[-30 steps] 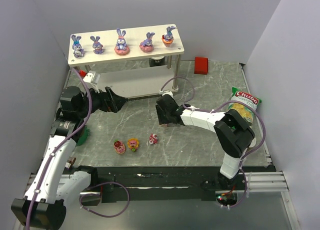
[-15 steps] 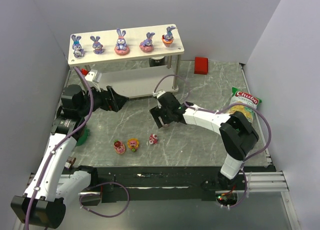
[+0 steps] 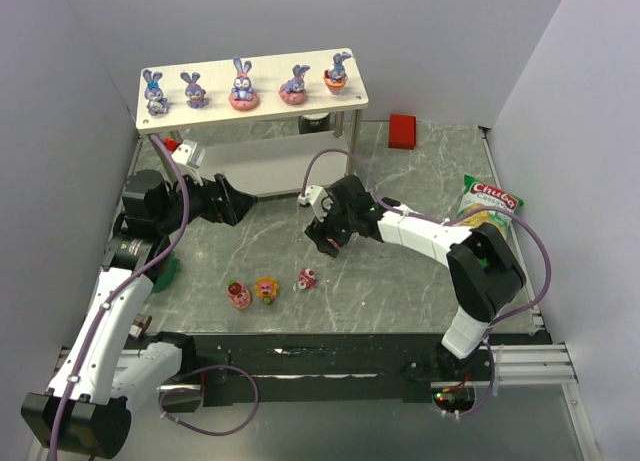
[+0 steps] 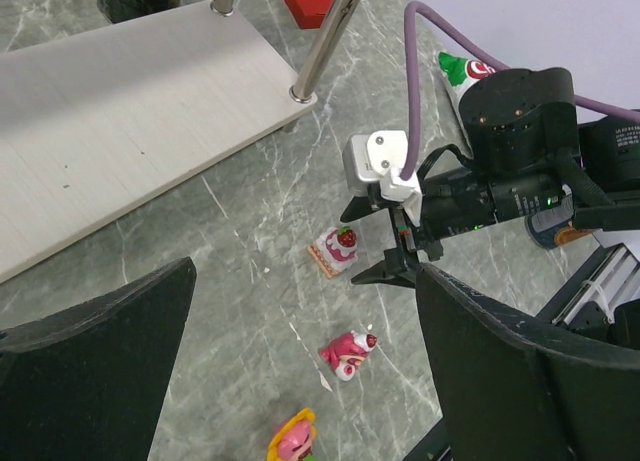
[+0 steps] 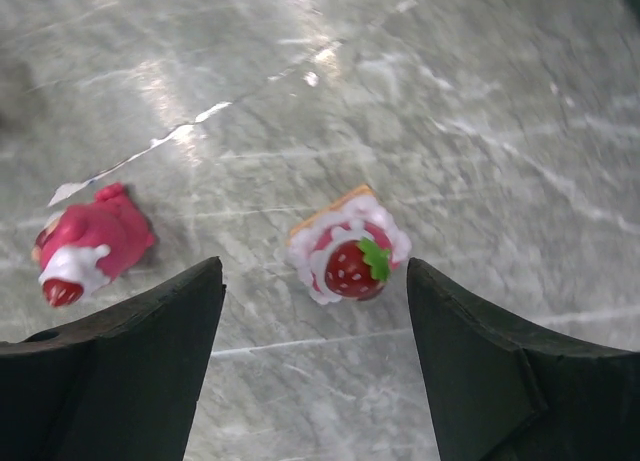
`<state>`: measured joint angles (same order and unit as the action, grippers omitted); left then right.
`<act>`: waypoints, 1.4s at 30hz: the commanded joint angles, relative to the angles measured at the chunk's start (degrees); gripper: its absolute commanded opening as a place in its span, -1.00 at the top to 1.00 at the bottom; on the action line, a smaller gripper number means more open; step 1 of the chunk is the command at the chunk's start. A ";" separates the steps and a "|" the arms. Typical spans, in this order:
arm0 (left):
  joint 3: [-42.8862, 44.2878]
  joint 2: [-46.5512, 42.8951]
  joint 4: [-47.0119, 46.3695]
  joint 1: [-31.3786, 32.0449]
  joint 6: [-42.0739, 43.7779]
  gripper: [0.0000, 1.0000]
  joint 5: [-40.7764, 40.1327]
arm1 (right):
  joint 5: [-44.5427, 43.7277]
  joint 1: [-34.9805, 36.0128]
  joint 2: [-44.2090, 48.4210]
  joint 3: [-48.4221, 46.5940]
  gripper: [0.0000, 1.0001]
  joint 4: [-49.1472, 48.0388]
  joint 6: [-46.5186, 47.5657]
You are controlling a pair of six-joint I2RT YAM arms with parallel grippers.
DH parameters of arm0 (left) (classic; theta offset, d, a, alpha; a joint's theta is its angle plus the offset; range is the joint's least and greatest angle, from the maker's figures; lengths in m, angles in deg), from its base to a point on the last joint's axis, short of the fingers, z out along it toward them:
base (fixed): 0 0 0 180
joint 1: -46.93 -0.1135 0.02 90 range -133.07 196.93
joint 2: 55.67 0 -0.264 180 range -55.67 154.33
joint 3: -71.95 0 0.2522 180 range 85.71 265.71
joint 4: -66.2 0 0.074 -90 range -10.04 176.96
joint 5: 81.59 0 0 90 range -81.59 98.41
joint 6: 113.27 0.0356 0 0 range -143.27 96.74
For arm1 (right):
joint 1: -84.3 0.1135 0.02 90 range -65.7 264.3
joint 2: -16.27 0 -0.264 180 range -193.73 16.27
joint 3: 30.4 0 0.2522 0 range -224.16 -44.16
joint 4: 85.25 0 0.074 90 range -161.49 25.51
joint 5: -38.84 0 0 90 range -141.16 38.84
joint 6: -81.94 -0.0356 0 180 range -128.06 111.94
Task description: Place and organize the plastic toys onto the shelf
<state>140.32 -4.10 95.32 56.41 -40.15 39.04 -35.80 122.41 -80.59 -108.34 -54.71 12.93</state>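
Bunnies (image 3: 241, 81): five
Bunnies on pink bases (image 3: 294, 94): two
Bunnies on an orange base (image 3: 337, 80): one
Bunnies without a base (image 3: 153, 93): two
Sweets (image 3: 307, 278): four in all
Strawberry-topped cake slice (image 5: 350, 256): one
Pink-and-white sweet (image 5: 88, 243): one
Yellow-rimmed sweet (image 3: 266, 288): one
Pink sweet with a red top (image 3: 238, 294): one
Shelf (image 3: 215, 111): one, with two boards
Red block (image 3: 403, 131): one
Snack bag (image 3: 487, 206): one

The left arm (image 3: 105, 321) and right arm (image 3: 415, 236) are showing white link shells between black joint housings, and a purple cable (image 3: 327, 159) is looping along each. The right pincer (image 3: 322, 239) is carrying a white block (image 4: 380, 161) behind its black body, where tiny green lights are glowing. The left pincer (image 3: 238, 202) is showing broad, matte black wedge fingers (image 4: 90, 361).
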 commanded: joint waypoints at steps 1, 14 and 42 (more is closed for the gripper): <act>1.99 -0.60 -0.59 0.28 1.59 -0.93 1.01 | 6.17 -1.81 0.45 -1.99 -0.55 0.79 7.39; 2.26 0.20 0.20 0.28 2.47 -0.93 1.80 | 9.17 -3.48 -7.28 -9.28 -0.16 4.49 10.47; 1.46 -0.42 -0.50 0.37 1.86 -0.93 0.22 | -32.99 -0.75 -7.29 -12.10 0.85 13.62 -46.37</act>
<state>140.39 -4.04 96.98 56.51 -37.96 39.57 -50.69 121.62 -88.66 -117.39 -47.96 -14.23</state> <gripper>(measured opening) 0.967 0.372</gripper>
